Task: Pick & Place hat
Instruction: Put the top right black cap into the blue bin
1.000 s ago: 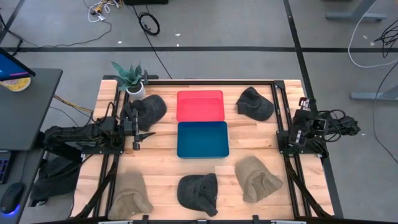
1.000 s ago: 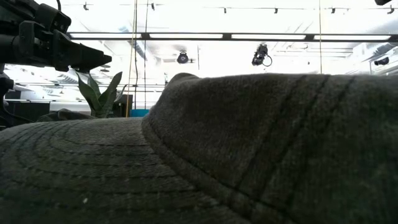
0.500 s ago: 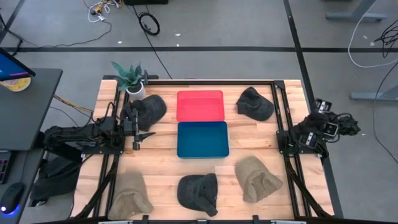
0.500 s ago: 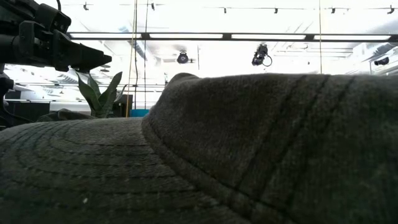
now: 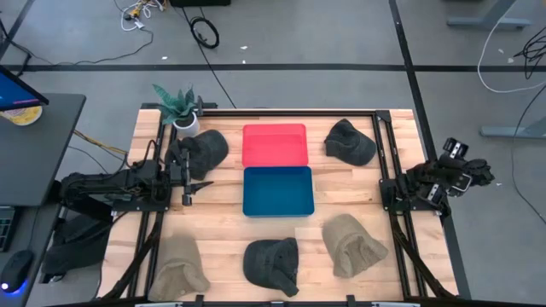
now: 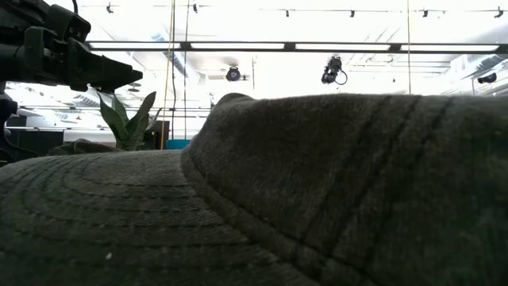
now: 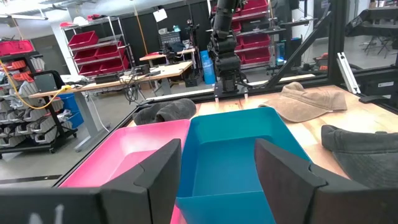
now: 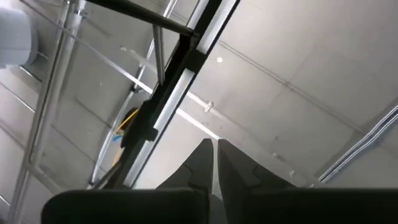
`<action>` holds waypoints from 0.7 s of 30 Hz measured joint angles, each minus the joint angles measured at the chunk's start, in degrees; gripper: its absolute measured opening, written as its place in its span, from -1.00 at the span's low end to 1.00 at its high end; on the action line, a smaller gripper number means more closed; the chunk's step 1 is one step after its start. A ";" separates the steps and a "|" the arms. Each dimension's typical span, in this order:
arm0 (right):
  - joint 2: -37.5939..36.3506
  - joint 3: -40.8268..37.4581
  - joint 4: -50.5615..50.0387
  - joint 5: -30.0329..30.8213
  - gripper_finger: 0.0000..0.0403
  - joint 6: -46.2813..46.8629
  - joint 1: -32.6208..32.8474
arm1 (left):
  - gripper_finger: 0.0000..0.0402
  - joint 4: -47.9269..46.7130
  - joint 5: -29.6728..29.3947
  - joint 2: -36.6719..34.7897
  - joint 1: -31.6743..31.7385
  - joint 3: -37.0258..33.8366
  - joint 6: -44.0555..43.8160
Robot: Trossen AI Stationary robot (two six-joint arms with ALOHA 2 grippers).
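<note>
Several hats lie on the wooden table: a dark hat (image 5: 205,147) at the far left, a dark hat (image 5: 350,141) at the far right, a tan hat (image 5: 351,246) at the near right, a dark hat (image 5: 271,263) at the near middle and a tan hat (image 5: 177,266) at the near left. The near-middle dark hat (image 6: 317,199) fills the low view. My left gripper (image 5: 201,174) is open and empty, held level just near of the far-left dark hat, pointing at the blue bin (image 7: 233,155). My right gripper (image 8: 215,160) is shut and empty, off the table's right edge (image 5: 456,164), pointing up at the ceiling.
A red bin (image 5: 275,144) and a blue bin (image 5: 278,190) stand side by side in the table's middle. A potted plant (image 5: 177,107) stands at the far left corner. Black frame rails (image 5: 388,170) run along the table's sides.
My right arm has drawn back toward the table's right edge and past it, its gripper tipping upward. My left arm and the hats have kept still.
</note>
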 joint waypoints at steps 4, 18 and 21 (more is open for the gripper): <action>0.00 2.00 0.01 4.70 -0.87 0.40 -0.01 | 0.03 0.01 0.00 0.00 -0.01 0.00 0.00; 0.00 11.65 -8.59 40.37 -0.87 7.08 -0.01 | 0.03 0.00 -0.02 0.00 0.00 0.00 0.00; 0.07 17.28 -23.88 40.70 -0.87 3.25 -0.01 | 0.03 0.00 -0.02 0.00 0.00 0.02 0.00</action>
